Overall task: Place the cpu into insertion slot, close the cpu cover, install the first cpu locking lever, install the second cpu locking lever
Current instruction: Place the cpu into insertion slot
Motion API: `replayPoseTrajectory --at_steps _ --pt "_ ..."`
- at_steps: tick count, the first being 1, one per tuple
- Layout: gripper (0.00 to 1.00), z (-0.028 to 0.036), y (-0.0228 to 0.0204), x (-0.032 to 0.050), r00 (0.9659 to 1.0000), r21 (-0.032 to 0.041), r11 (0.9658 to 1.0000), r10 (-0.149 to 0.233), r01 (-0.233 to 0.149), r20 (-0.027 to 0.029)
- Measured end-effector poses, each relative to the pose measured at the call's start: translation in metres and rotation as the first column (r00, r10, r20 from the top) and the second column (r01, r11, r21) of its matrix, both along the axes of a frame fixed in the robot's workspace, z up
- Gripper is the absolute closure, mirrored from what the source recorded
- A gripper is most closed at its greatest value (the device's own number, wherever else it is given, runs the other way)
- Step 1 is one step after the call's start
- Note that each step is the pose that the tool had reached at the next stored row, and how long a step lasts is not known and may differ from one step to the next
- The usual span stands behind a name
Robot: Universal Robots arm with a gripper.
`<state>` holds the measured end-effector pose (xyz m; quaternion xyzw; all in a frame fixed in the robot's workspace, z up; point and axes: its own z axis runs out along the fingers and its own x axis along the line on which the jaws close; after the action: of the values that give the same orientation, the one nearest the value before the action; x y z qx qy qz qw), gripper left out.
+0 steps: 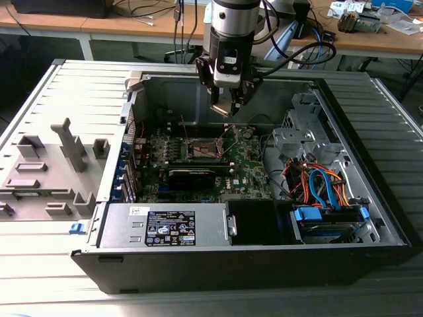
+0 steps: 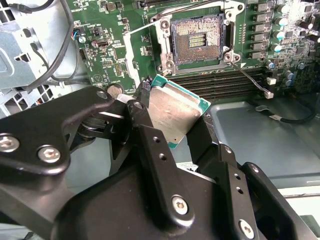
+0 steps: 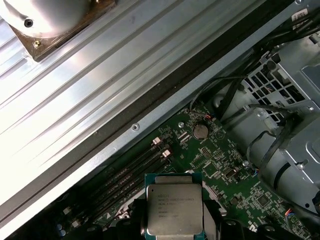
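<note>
My gripper [image 1: 227, 105] hangs inside the open computer case, above the motherboard and a little behind the insertion slot [image 1: 201, 150]. It is shut on the cpu [image 2: 175, 112], a flat square chip with a silver-grey top and green edge, pinched by its sides between the two black fingers [image 2: 146, 112]. In the first wrist view the cpu [image 3: 175, 207] lies level over the green board. The insertion slot [image 2: 197, 40] lies uncovered, its dark pin field bare inside the silvery rim. A thin wire locking lever [image 2: 247, 77] angles away from the slot's corner. I cannot make out the cpu cover.
Long black memory slots [image 2: 225, 82] run beside the socket. A black card [image 1: 192, 175] lies in front of it. The power supply [image 1: 168, 228] fills the case front, and a drive cage with orange and blue cables [image 1: 324, 191] is at the exterior view's right. A grey fixture tray [image 1: 53, 165] sits outside, left.
</note>
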<state>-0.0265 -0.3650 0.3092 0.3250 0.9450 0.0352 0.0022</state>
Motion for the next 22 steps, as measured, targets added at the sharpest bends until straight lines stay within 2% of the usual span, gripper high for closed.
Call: replayPoseTrajectory --at_steps 22 --pt "0.45 -0.0007 0.0 0.0 0.9999 0.0 0.9999 -0.015 0.015 0.0"
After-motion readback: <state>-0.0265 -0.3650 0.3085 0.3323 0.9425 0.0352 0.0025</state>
